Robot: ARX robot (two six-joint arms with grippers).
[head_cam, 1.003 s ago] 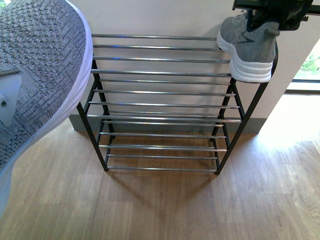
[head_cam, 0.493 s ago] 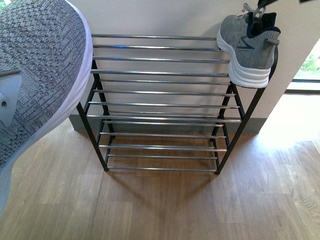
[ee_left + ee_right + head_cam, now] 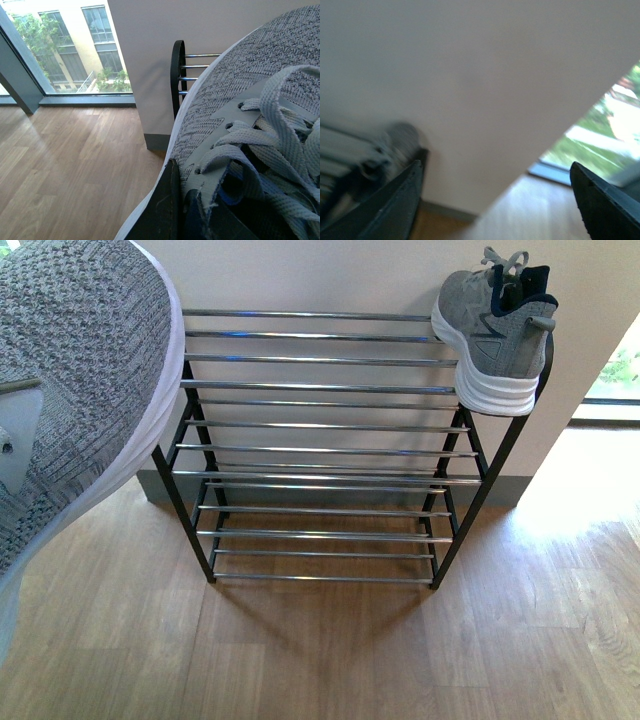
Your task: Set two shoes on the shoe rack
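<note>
One grey sneaker point(image 3: 80, 390) fills the left of the front view, held up close to the camera and above the floor, left of the shoe rack point(image 3: 320, 388). In the left wrist view my left gripper point(image 3: 187, 215) is shut on this sneaker point(image 3: 240, 90) at its collar, beside the laces. The other grey sneaker point(image 3: 495, 335) rests on the rack's top tier at the right end, heel overhanging the front bar. The right wrist view is blurred; my right gripper point(image 3: 495, 170) is open and holds nothing, away from that sneaker point(image 3: 400, 137). It is out of the front view.
The rack stands against a pale wall point(image 3: 330, 275) on a wood floor point(image 3: 330, 650). Its lower tiers hold nothing. A floor-level window point(image 3: 620, 370) lies right of the wall, and a large window point(image 3: 65, 50) lies left of the rack's end.
My right gripper has let go of the sneaker on the top tier and drawn up out of the front view. That sneaker stays put. The held sneaker has not moved.
</note>
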